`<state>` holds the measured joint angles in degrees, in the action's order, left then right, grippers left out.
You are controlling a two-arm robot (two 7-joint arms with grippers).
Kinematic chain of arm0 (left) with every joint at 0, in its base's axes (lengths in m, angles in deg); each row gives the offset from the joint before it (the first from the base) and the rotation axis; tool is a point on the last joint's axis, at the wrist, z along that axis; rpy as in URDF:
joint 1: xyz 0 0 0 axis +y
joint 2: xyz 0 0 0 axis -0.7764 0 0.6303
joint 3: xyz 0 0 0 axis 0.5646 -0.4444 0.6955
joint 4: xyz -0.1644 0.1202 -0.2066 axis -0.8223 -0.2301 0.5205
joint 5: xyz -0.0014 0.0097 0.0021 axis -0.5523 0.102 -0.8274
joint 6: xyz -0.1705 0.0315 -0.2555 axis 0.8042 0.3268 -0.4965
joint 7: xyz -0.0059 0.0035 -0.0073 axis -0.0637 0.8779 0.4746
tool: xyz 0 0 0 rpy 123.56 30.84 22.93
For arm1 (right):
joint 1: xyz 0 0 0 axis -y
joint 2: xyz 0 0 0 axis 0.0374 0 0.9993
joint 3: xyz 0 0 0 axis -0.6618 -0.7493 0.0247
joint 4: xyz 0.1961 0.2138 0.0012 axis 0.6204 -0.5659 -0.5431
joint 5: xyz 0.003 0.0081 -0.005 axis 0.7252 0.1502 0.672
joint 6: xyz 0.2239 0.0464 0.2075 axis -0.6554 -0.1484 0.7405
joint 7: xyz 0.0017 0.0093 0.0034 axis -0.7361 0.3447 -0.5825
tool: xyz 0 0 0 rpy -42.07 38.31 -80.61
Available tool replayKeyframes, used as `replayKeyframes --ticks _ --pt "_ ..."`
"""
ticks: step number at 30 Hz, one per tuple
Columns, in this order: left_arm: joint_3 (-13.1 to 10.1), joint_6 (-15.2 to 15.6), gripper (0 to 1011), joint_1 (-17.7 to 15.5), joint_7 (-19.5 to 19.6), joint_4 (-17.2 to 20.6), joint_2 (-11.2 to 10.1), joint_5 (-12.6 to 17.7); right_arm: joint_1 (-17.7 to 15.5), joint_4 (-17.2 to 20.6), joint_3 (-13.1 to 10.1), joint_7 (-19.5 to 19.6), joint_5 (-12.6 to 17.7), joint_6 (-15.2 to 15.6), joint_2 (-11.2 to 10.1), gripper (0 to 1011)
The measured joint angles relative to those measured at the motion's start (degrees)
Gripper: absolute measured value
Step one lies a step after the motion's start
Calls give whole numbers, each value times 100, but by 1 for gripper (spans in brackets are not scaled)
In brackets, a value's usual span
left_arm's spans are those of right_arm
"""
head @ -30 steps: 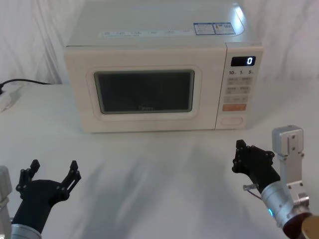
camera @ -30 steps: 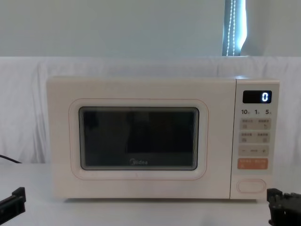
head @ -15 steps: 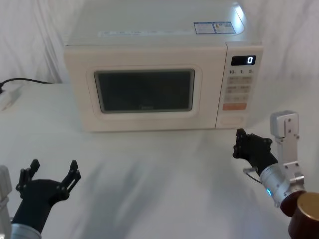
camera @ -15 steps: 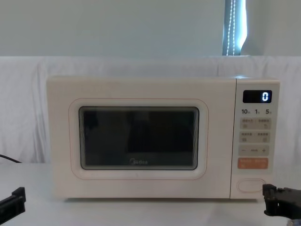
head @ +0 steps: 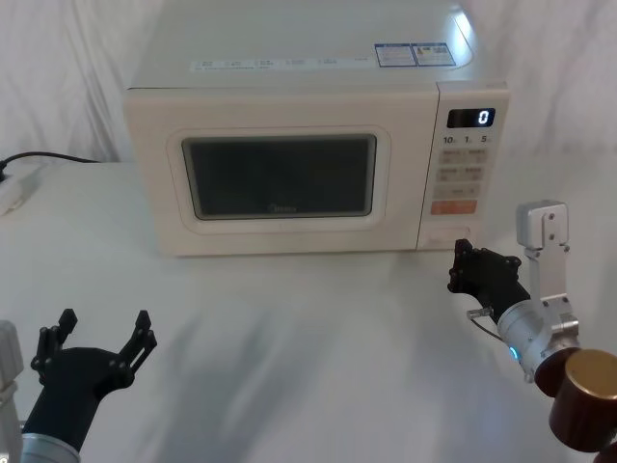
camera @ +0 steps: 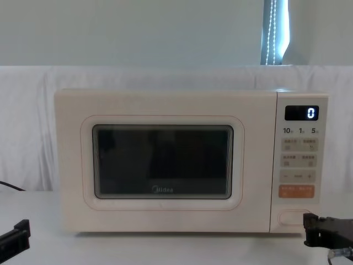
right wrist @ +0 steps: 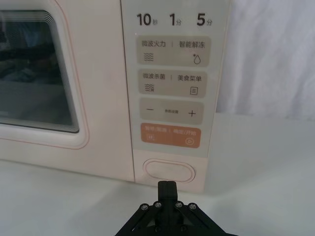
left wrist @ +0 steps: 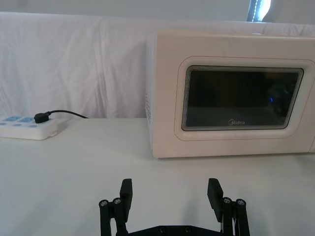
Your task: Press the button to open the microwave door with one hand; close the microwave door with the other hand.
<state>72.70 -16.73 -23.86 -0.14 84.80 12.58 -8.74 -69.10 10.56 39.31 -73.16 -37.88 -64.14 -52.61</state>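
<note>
The cream microwave [head: 289,87] stands at the back of the table, its door [head: 280,178] shut and its display reading 0. The pill-shaped button [right wrist: 170,172] lies at the bottom of the keypad strip, under the orange key. My right gripper [right wrist: 168,185] is shut, and its tip sits just in front of the button, a small gap away. In the head view the right gripper [head: 462,262] is level with the microwave's lower right corner; the chest view has the right gripper [camera: 310,227] beside the button [camera: 289,217]. Low at the near left, my left gripper [head: 104,326] hangs open, far from the door [left wrist: 241,101].
A white power strip [left wrist: 24,130] with a black plug and cable lies on the table to the left of the microwave. White cloth hangs behind the table [head: 289,318]. Open table surface stretches between both grippers and the microwave front.
My right gripper has moved forward and slightly down, closing in on the button. The left gripper and the door have not moved.
</note>
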Motion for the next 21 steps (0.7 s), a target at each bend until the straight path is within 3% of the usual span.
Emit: replayKeyframes --ticks 21 --pt "0 0 1001 0 0 0 0 0 682 -1064 -26 40 -134 -399 90 0"
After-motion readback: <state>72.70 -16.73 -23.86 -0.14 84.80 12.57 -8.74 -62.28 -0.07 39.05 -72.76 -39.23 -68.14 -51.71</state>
